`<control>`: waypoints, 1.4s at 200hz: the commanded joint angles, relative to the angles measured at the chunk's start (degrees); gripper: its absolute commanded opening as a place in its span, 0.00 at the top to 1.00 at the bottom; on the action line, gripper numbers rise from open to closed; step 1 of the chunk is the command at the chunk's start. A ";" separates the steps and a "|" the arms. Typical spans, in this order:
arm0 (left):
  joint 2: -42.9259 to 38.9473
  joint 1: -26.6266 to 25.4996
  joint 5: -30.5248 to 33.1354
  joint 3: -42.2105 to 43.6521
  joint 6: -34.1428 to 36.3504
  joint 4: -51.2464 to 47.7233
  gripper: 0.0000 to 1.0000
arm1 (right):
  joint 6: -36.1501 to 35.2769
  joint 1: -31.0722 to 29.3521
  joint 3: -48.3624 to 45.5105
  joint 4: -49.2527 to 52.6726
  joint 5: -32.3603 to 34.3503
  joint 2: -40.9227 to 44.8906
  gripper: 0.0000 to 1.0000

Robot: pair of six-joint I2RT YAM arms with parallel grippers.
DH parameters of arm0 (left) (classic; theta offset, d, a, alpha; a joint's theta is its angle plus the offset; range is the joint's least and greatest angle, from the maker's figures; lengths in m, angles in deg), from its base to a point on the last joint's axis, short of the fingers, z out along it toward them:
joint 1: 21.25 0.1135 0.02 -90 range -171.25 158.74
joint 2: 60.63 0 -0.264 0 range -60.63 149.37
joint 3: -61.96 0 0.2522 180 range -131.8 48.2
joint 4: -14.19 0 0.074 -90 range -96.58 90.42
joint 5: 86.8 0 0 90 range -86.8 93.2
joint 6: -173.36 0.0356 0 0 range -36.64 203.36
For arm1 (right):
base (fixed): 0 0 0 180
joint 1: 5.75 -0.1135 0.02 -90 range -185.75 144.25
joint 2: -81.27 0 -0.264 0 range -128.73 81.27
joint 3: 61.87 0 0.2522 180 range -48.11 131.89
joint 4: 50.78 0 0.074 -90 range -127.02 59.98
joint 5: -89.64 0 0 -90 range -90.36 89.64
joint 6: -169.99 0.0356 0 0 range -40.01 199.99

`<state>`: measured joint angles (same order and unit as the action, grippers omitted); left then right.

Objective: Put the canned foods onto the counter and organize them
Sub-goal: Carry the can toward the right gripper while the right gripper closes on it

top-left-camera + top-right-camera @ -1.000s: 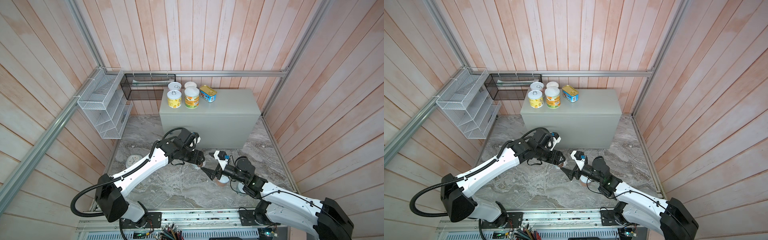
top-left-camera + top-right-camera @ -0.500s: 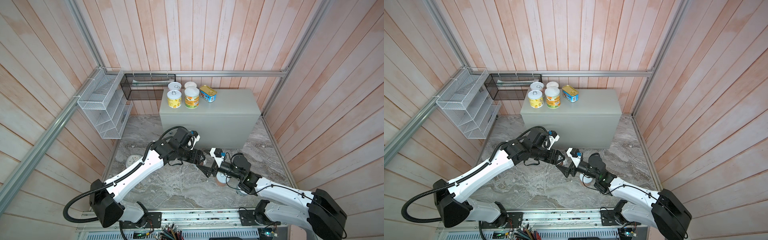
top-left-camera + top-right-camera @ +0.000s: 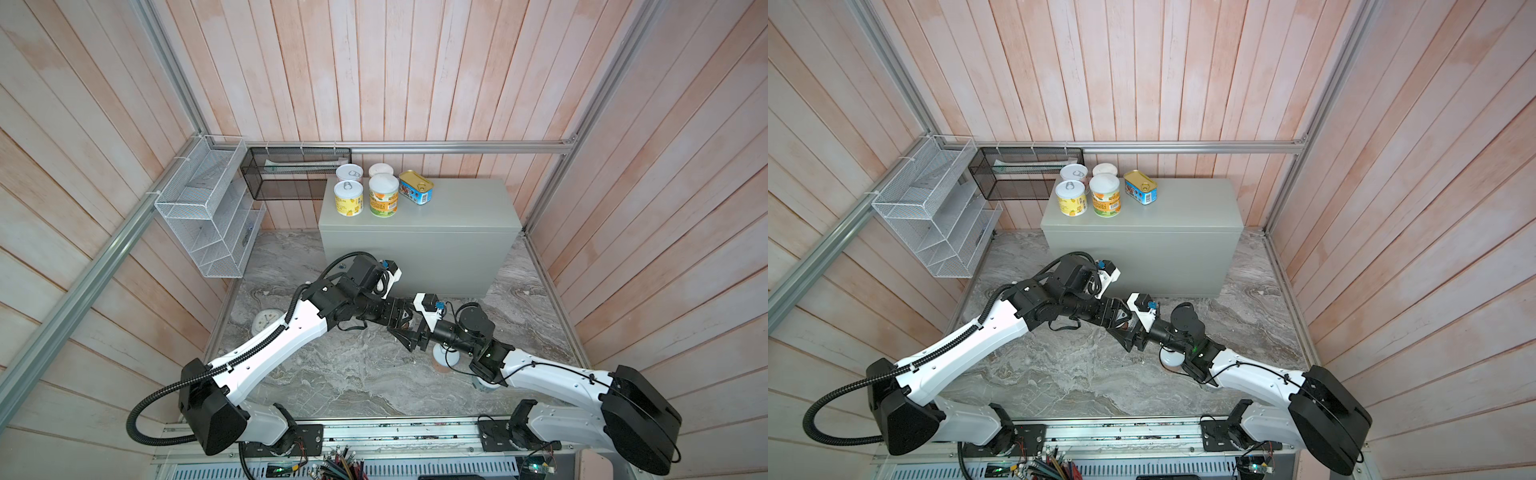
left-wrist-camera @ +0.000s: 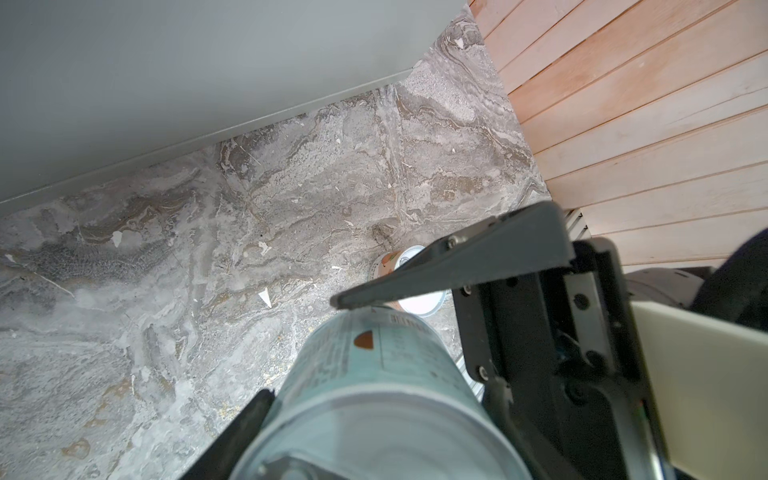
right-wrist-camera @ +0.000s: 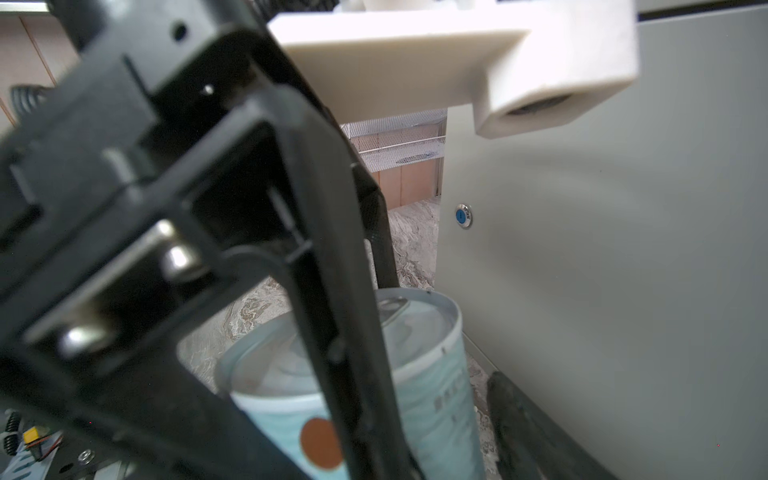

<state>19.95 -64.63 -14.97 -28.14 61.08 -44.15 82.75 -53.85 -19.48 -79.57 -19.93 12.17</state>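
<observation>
The pale-blue-labelled can (image 4: pixel 374 395) hung above the marble floor (image 3: pixel 353 374), just in front of the counter (image 3: pixel 457 203), pinched across its side by the left gripper (image 3: pixel 406 322). The right gripper (image 3: pixel 405 336) straddled the same can, one finger (image 4: pixel 449 266) with its tip at the can's edge. Whether its jaws pressed on the can or stood slightly off it could not be told. The likeliest failure, by my judgement, lay in the handover. If the left gripper let go before the right had a firm hold, the smooth cylinder would slip or twist out and drop to the marble, perhaps against the pink-labelled can (image 3: pixel 442 357) standing under the right arm nearby. The crowded fingers could also clash. A lift so close to the counter's front could clip its edge or disturb the yellow-labelled can (image 3: pixel 348 198), the orange-labelled can (image 3: pixel 383 195) and the gold tin (image 3: pixel 416 192) grouped at its back left corner. In both top views the held can was almost wholly buried under the two grippers. Its label's print was unreadable, and the two rear cans (image 3: pixel 349 171) showed only lids. A grey shape (image 3: pixel 484 384) under the right arm's elbow might have been another can.
</observation>
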 commanded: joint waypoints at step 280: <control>-3.30 1.19 3.95 4.67 -3.69 2.32 0.00 | 2.86 0.33 1.09 -3.00 10.08 0.45 0.41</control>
<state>19.25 -63.82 -13.09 -24.77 56.58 -41.01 84.91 -53.94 -19.57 -79.00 -12.48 10.88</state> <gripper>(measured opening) 0.998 0.721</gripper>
